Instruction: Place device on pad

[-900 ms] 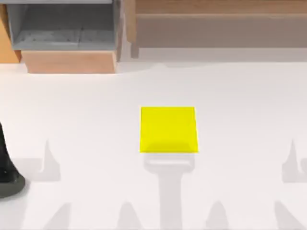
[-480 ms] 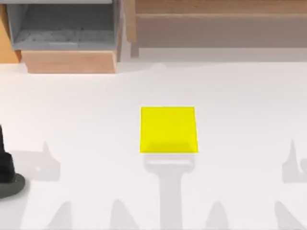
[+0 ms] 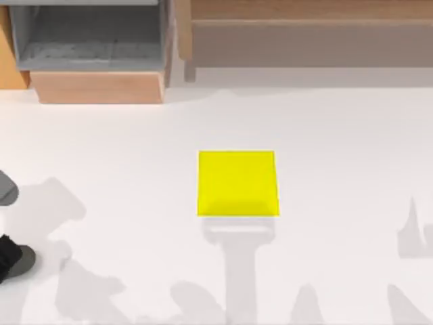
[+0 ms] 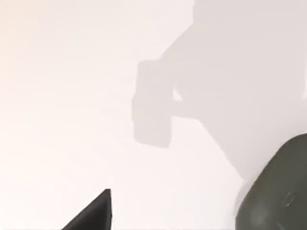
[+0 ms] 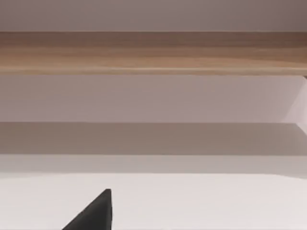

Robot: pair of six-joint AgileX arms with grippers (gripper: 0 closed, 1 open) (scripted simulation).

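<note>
Shifting at the table's left edge, the left gripper (image 3: 5, 256) now sits lower over the device (image 3: 26, 261), and its shadow has spread across the white table (image 3: 338, 135). The pad (image 3: 237, 183) has not moved. The device lies at the far left, well apart from the pad, and shows as a dark rounded lump at the edge of the left wrist view. Whether the left gripper's grip is wide or narrow cannot be told.

The reach looks unfinished. It would likely go best with the gripper centred over the lump, closing across its narrow sides, since a smooth rounded shell may slip. The right arm is parked facing the wooden shelf (image 5: 153, 52).
</note>
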